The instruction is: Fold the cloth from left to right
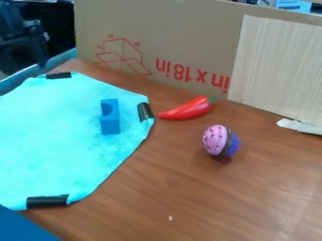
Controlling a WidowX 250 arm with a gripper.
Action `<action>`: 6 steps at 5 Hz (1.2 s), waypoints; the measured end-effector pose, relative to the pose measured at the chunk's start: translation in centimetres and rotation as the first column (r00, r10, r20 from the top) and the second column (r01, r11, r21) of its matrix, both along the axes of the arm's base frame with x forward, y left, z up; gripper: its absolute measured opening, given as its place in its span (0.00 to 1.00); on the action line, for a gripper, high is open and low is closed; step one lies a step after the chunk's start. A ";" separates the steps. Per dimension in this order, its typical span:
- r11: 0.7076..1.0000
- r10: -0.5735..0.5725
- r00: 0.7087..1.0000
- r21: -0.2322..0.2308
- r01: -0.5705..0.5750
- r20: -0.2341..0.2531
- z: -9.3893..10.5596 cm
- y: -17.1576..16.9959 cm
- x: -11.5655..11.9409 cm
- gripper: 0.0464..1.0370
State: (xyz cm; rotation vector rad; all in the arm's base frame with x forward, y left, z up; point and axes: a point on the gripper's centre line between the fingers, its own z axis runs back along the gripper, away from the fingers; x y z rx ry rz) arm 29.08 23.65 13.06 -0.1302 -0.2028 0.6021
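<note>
Table (264, 197): cloth (56, 146) nearest claw (39, 52)

Brown wood-look surface. Turquoise cloth spread out, black patches at its edges. Red toy pepper (189, 109) farther from claw, just beside cloth. Pink-and-purple ball (217, 140) beyond pepper. Pale speck (170, 218) and white scrap (301, 126) well apart from claw.

Arm (20, 35): black to very dark grey, with a faint blue cast in places
Upper part: bulky, cut off by the left edge of the camera view, with uneven, stepped outlines
Lower right part: narrower and dark, tapering downward to a blunt end
Surface: mostly dull, with dim grey-blue patches where light catches
Right edge: marked by a tiny paler spot, too small to identify
Joints and seams: too dark to separate
Cables, screws and markings: too dark and small to tell
</note>
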 end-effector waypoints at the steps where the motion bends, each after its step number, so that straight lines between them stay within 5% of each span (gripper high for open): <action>1: 1.000 0.015 1.000 0.007 -0.014 -0.016 -0.6 1.5 -1.2 0.96; 6: 0.983 0.170 0.982 0.089 -0.162 -0.083 -4.9 6.8 -5.9 0.96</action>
